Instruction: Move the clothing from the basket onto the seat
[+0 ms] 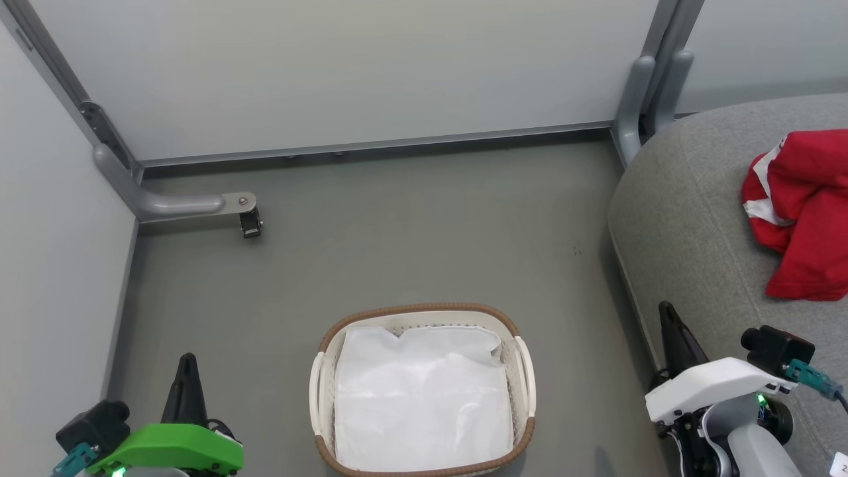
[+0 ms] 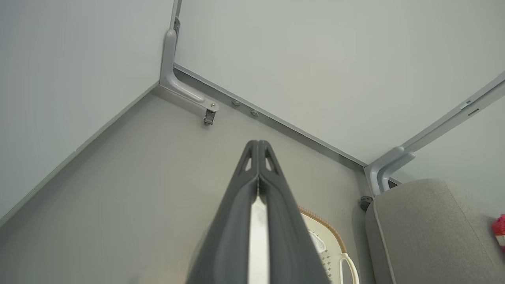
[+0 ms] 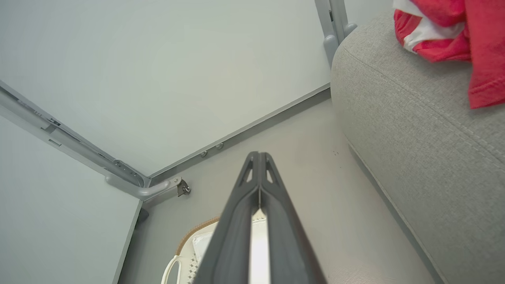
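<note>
The soft red sports clothing [image 1: 805, 212] with white panels lies in a crumpled heap at the right edge of the head view, resting on top of the large grey fabric-upholstered seat [image 1: 689, 218], well apart from the basket. In the right wrist view the same red heap [image 3: 446, 35] sits at the upper right, on the cushion's [image 3: 414, 138] rounded top.

The oval cream plastic basket [image 1: 422, 310] with a brown woven-look rim and white handles stands on the smooth grey-green floor [image 1: 397, 232] at the lower centre of the head view. Inside it, a plain white cloth liner [image 1: 424, 397] covers the bottom, slightly wrinkled.

The left gripper [image 1: 188, 361], on a green wrist housing, shows at the lower left of the head view, its two long dark fingers pointing up the frame. In the left wrist view its fingers [image 2: 236, 197] are pressed together at the tips and hold nothing. The right gripper [image 1: 668, 318], on a white housing, shows at the lower right, just beside the seat's front edge. In the right wrist view its fingers [image 3: 236, 205] also meet tip to tip, pinching nothing.

Pale grey wall panels [image 1: 344, 66] close off the top of the head view, and a grey metal bracket [image 1: 192, 204] with a small dark foot juts from the corner at the upper left.
</note>
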